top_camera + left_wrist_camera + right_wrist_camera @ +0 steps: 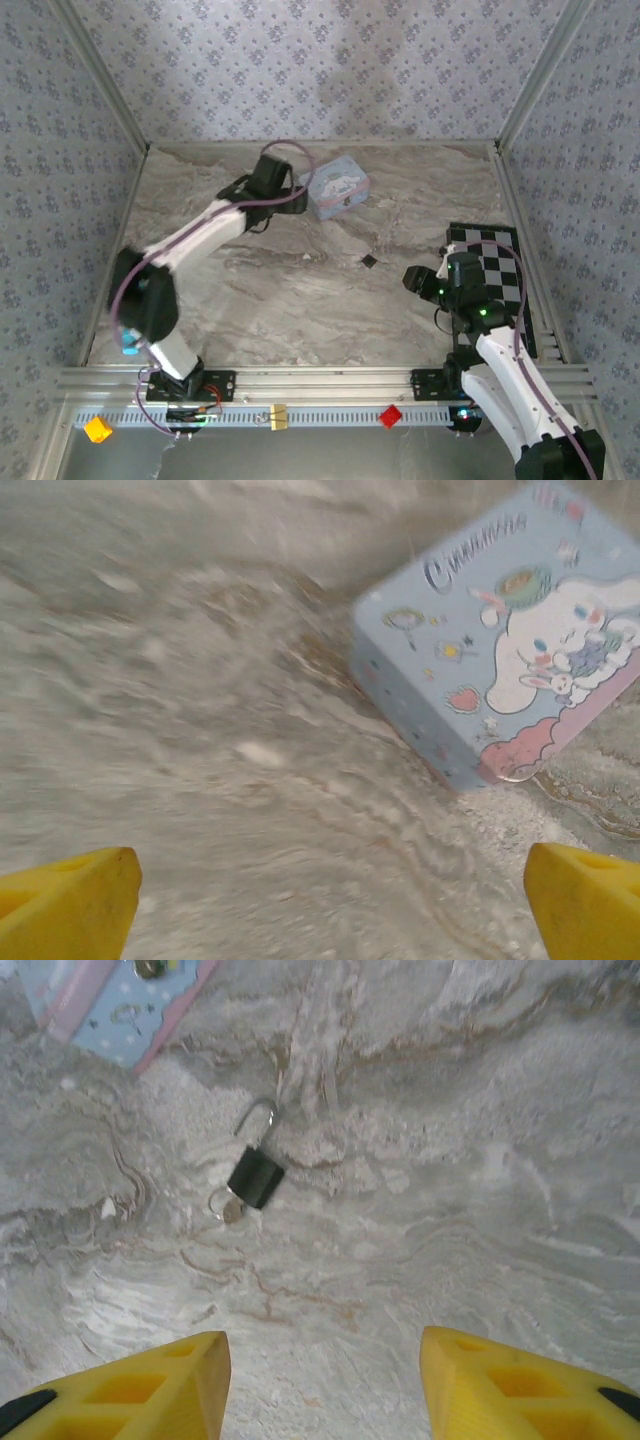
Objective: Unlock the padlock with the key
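Observation:
The tiny black padlock (255,1177) lies flat on the marble table, silver shackle pointing away from me, with the key (228,1207) and its ring at the body's near end. From above the padlock (369,261) is a small dark speck mid-table. My right gripper (325,1385) is open, hovering short of the lock with nothing between its yellow fingers; in the top view the right gripper (415,279) sits right of the lock. My left gripper (330,900) is open too, empty, beside the pale blue tin (505,630), at the back in the top view (295,195).
The pale blue cartoon tin (337,188) stands at the back centre, its corner also in the right wrist view (110,1005). A black-and-white checkered board (500,275) lies at the right edge. Metal rails fence the marble table (300,310).

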You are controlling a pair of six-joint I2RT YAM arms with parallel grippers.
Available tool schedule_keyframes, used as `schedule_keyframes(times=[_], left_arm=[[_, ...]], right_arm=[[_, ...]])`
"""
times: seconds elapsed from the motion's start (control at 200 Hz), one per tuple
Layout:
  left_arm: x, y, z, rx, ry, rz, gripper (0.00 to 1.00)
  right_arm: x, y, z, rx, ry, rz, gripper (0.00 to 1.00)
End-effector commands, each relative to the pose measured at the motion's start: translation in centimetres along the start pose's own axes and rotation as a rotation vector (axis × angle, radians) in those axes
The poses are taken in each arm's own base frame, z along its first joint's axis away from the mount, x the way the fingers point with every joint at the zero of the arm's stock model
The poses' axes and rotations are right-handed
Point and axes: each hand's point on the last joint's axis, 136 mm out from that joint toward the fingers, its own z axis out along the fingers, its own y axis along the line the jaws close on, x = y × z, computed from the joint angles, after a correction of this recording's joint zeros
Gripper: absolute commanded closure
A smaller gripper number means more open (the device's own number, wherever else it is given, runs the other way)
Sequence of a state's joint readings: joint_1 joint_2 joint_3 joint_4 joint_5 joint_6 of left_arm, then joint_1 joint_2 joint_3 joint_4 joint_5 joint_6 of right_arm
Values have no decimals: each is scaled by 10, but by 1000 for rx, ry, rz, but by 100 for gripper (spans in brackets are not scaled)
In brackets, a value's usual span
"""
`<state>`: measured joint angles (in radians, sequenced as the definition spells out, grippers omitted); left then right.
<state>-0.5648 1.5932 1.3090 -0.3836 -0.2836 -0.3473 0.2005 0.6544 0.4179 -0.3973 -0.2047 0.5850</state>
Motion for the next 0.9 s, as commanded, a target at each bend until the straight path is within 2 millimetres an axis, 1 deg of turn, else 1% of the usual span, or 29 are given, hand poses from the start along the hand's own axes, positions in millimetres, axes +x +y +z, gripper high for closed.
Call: schedule_keyframes(times=[0.0, 0.05, 0.12, 0.14, 0.165, 0.255, 0.33, 0.345, 0.42, 0.44, 0.465, 0.485, 0.5, 0.515, 0.575, 0.64, 0.685, 0.765, 0.795, 0.899], left_arm=[[-16, 39, -45, -108, -182, -17, 0], [-11, 56, -63, -151, -234, -35, 0], [-2, 81, -84, -210, -303, -68, 0], [1, 85, -89, -211, -319, -76, 0], [5, 96, -95, -249, -348, -89, 0], [22, 128, -108, -365, -426, -110, 0], [37, 156, -118, -484, -457, -134, 0], [39, 161, -120, -504, -463, -144, 0], [51, 183, -125, -576, -476, -186, 0], [54, 187, -125, -587, -477, -199, 0], [56, 192, -124, -595, -476, -209, 0], [58, 195, -122, -592, -473, -209, 0], [59, 196, -120, -586, -467, -204, 0], [60, 199, -119, -582, -466, -204, 0], [66, 213, -113, -613, -461, -221, 0], [71, 228, -105, -647, -478, -240, 0], [75, 235, -97, -662, -484, -234, 0], [83, 245, -84, -689, -468, -216, 0], [84, 247, -77, -692, -446, -198, 0], [90, 250, -58, -713, -380, -168, 0]], right_arm=[[-21, 0, -13, 44, -56, -29, 45], [-27, -6, -15, 78, -81, -33, 41], [-37, -12, -18, 113, -121, -34, 40], [-39, -14, -18, 121, -132, -34, 39], [-43, -16, -19, 128, -148, -33, 39], [-55, -22, -21, 150, -201, -3, 38], [-68, -25, -24, 160, -253, 14, 37], [-70, -25, -24, 161, -264, 14, 36], [-88, -23, -31, 167, -342, -17, 24], [-92, -22, -33, 172, -362, -32, 21], [-95, -21, -34, 171, -378, -41, 16], [-97, -21, -34, 172, -387, -60, 10], [-100, -20, -35, 174, -399, -75, 3], [-102, -20, -36, 174, -407, -82, 1], [-107, -21, -38, 191, -435, -104, 1], [-121, -29, -46, 259, -506, -124, 1], [-125, -34, -48, 291, -524, -142, 1], [-129, -39, -45, 325, -525, -173, 1], [-134, -39, -45, 340, -538, -195, 1], [-135, -42, -29, 361, -473, -255, 1]])
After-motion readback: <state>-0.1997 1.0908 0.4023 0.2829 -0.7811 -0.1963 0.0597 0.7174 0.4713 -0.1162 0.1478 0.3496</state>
